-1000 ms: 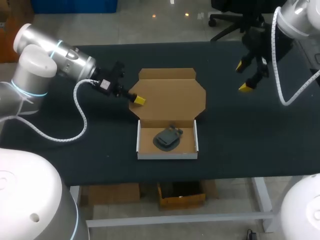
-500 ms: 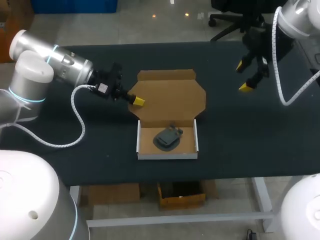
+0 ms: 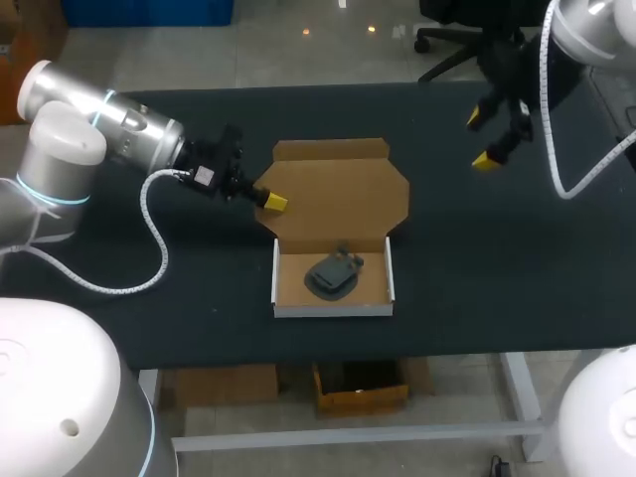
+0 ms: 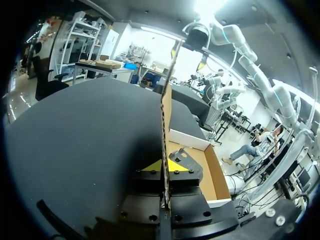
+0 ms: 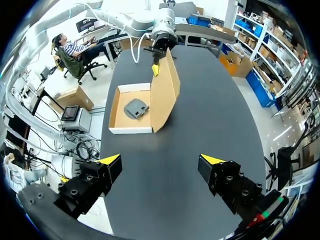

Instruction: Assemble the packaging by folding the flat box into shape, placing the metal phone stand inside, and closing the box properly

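The cardboard box [image 3: 333,288] lies mid-table with its white-walled tray open. The dark metal phone stand [image 3: 334,273] rests inside the tray. The brown lid [image 3: 343,194] tilts up behind the tray. My left gripper [image 3: 274,202] is shut on the lid's left edge. In the left wrist view the lid [image 4: 164,120] runs edge-on between the yellow tips of that gripper [image 4: 163,165], with the stand [image 4: 183,155] beyond. My right gripper [image 3: 488,139] hangs open over the table's far right, holding nothing. Its wrist view [image 5: 161,160] looks along the table at the box [image 5: 131,111] and raised lid [image 5: 166,90].
Dark table surface [image 3: 477,248] surrounds the box on all sides. The table's front edge [image 3: 397,348] runs just beyond the tray. My left arm's cable [image 3: 154,234] loops over the table's left part.
My left arm has drawn slightly to the left while keeping hold of the lid edge. The right gripper has shifted a little toward the table's far side.
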Action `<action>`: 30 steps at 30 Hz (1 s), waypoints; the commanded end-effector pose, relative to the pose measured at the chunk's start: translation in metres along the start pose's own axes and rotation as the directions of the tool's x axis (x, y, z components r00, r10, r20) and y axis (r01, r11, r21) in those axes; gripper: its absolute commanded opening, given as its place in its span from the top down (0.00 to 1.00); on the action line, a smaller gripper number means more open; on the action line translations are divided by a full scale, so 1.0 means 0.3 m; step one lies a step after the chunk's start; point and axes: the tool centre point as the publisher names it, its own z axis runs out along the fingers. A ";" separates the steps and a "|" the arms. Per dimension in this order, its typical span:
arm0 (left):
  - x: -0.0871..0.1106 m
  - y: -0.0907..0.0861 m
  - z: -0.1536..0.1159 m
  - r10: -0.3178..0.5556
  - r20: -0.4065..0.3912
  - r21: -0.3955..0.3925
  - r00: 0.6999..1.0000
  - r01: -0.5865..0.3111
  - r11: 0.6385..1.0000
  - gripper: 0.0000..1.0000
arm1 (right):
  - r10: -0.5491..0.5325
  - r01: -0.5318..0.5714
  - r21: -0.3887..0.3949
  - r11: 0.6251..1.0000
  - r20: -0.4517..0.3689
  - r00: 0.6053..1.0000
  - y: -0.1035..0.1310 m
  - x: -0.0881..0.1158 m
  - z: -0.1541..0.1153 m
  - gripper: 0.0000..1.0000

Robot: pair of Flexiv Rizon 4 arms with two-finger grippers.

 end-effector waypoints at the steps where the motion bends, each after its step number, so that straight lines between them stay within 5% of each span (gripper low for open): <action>1: -0.001 0.005 0.004 0.001 0.000 0.001 1.000 -0.001 1.000 1.00 | 0.017 -0.017 0.026 1.000 -0.014 1.000 0.035 -0.032 0.008 0.00; 21: -0.001 0.005 0.004 0.001 0.000 0.001 1.000 -0.001 1.000 1.00 | 0.017 -0.016 0.055 0.998 -0.020 1.000 0.179 -0.119 0.034 0.00; 30: 0.034 0.001 0.013 0.086 0.075 -0.036 0.993 -0.084 0.996 1.00 | 0.004 -0.003 0.052 0.999 -0.028 1.000 0.194 -0.125 0.041 0.00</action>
